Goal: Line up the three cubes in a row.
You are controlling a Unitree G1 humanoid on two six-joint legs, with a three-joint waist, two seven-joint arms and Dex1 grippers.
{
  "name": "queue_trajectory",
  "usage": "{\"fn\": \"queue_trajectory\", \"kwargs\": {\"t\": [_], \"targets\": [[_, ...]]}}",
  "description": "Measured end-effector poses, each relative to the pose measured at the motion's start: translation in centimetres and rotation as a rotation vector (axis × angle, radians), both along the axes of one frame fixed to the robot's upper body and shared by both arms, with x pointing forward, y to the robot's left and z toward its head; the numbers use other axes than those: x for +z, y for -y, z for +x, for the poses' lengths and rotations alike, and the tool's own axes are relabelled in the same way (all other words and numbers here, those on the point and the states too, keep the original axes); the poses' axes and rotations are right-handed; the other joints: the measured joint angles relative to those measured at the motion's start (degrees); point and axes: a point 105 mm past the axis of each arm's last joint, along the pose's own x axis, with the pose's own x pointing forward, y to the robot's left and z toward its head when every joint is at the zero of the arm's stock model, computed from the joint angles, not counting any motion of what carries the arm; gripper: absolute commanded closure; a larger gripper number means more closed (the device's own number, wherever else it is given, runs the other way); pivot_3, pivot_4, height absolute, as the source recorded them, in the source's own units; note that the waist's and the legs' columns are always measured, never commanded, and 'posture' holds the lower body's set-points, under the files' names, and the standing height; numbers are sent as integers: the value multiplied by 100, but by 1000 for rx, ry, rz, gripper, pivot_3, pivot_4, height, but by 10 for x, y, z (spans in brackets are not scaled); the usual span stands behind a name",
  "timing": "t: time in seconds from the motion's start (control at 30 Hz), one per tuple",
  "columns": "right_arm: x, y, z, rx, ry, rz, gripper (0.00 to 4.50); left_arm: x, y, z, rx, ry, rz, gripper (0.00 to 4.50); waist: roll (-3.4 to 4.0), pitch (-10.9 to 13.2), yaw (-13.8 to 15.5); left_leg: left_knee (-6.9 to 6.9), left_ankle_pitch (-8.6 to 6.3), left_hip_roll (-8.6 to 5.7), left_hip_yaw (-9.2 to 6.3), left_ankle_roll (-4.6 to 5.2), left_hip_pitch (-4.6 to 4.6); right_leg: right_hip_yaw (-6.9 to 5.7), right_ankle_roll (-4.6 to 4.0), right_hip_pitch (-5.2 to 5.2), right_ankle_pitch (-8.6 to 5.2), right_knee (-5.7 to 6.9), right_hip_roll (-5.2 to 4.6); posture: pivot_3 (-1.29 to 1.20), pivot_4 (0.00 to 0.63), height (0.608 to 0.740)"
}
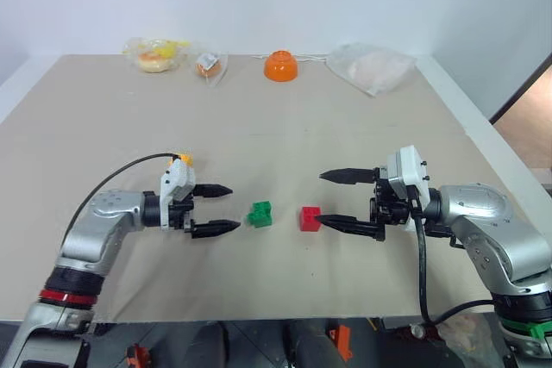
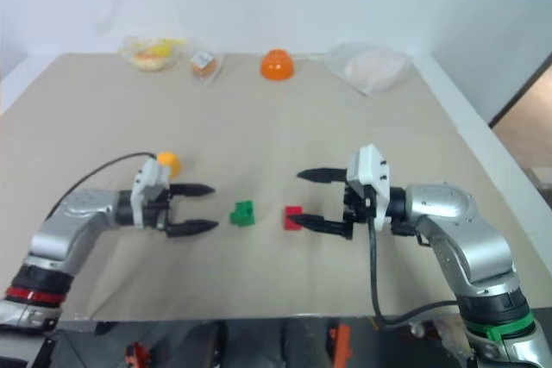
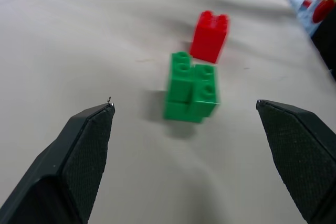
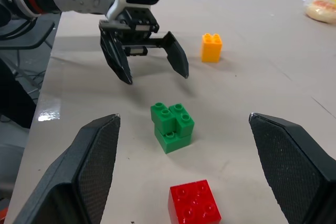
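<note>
Yellow-orange cube (image 1: 184, 159) half hidden behind left hand (image 1: 217, 209); both hands' fingers apart, right hand (image 1: 338, 199) empty

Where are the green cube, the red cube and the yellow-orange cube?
green cube (image 4: 172, 126): right wrist view, its studded top.
red cube (image 4: 194, 208): right wrist view, its studded top.
yellow-orange cube (image 4: 211, 49): right wrist view, its front face.
</note>
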Motion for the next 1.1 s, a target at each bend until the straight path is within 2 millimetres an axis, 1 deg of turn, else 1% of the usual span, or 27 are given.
{"fn": "queue_trajectory", "kwargs": {"t": [0.13, 0.2, 0.27, 0.43, 0.53, 0.73, 0.87, 0.93, 1.1], "targets": [[2, -1, 0, 5, 6, 0, 423, 11, -7, 5, 75, -9, -49, 27, 0, 0, 5, 0, 0, 1, 0, 0, 1, -1, -6, -1, -2, 0, 2, 0, 150, 740], [2, -1, 1, 8, 6, 3, 423, 15, -16, 8, 141, -11, -76, 27, 0, 0, 0, 0, 0, 3, 0, 0, 1, -2, -3, -1, -1, 0, 2, 0, 150, 740], [1, -2, 1, 8, 5, 5, 423, 15, -25, 8, 199, -20, -98, 27, 0, 0, -14, -4, 0, 5, 4, 0, 1, 1, -5, -5, -2, 0, 2, 0, 150, 740], [1, -2, 0, 9, 5, 7, 423, -1, -43, 2, 313, -67, -97, 27, 0, 0, -4, -10, 0, 5, 1, 0, 1, -4, -9, -5, -7, 0, 2, 0, 150, 740], [1, -2, 0, 9, 4, 10, 423, -3, -52, 2, 371, -67, -96, 27, 0, 0, 10, -7, 0, 3, 1, 0, 1, -4, -32, -4, -19, 0, -1, 0, 150, 740], [0, -3, 0, 4, 1, 21, 423, -10, -71, 4, 542, -37, -81, 27, 0, 0, 9, -6, 0, 2, 5, 0, 1, -1, -33, -5, -19, 0, -4, 0, 150, 740], [0, -5, -1, -4, 6, 24, 423, -12, -84, 12, 651, -5, -67, 27, -1, 0, 11, -6, 0, 2, 4, 0, 2, -3, -32, -4, -19, 0, -4, 0, 150, 740], [-1, -6, -1, -18, 5, 38, 423, -19, -92, 21, 718, 14, -22, 27, -1, 0, 11, -6, 0, 0, 4, 0, 1, -3, -31, -4, -17, 0, -4, 0, 150, 740], [-2, -8, 2, -51, -7, 78, 423, -34, -92, 30, 730, 17, 46, 27, -1, 0, 10, -5, 0, -1, 7, -1, 1, 1, -30, -4, -15, 0, -5, 0, 150, 740]]}}
